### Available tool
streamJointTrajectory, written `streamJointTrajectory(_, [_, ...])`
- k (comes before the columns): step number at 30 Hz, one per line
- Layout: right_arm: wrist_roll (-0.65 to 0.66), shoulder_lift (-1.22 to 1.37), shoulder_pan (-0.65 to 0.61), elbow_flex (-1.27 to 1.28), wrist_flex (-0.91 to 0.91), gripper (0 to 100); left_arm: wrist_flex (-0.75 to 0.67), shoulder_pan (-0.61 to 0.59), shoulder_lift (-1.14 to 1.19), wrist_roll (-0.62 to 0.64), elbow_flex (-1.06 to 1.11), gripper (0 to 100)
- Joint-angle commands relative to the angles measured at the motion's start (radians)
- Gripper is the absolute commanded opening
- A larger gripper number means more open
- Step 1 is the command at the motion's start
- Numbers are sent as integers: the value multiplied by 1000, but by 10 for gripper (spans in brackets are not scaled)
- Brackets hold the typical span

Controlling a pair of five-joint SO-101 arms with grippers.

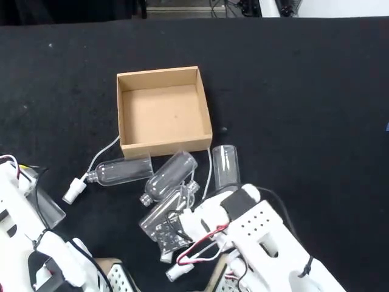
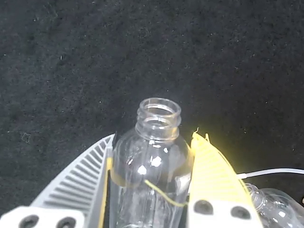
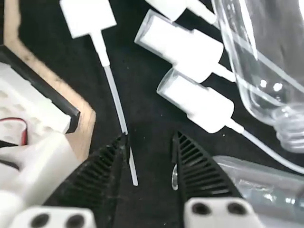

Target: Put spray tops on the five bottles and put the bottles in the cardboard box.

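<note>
Left end effector [image 2: 154, 142] clamps a bottle [image 2: 158, 116] — its base cut off.

The cardboard box [image 1: 163, 109] sits on the desk [image 1: 304, 91], slightly toward 9 o'clock from centre. Near the box's 7 o'clock corner lies the first bottle [image 1: 118, 171]. At the box's 6 o'clock lies the second bottle [image 1: 171, 175], with the third bottle [image 1: 161, 210] just beside it at its 6 o'clock. The fourth bottle [image 1: 225, 165] lies at the box's 5 o'clock corner. Well apart, toward 8 o'clock, the held bottle [image 2: 154, 161] sits between the left gripper's [image 2: 153, 137] jaws. Loose spray tops [image 3: 180, 45] lie just ahead of the right gripper [image 3: 150, 135].
</note>
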Motion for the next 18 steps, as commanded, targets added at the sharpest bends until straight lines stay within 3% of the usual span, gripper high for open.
streamJointTrajectory(1, [11,15,46,13,0,126,-17,-4,-34,2,-5,33])
streamJointTrajectory(18, [12,13,107,133,-69,126,-17,-5,-34,2,-5,33])
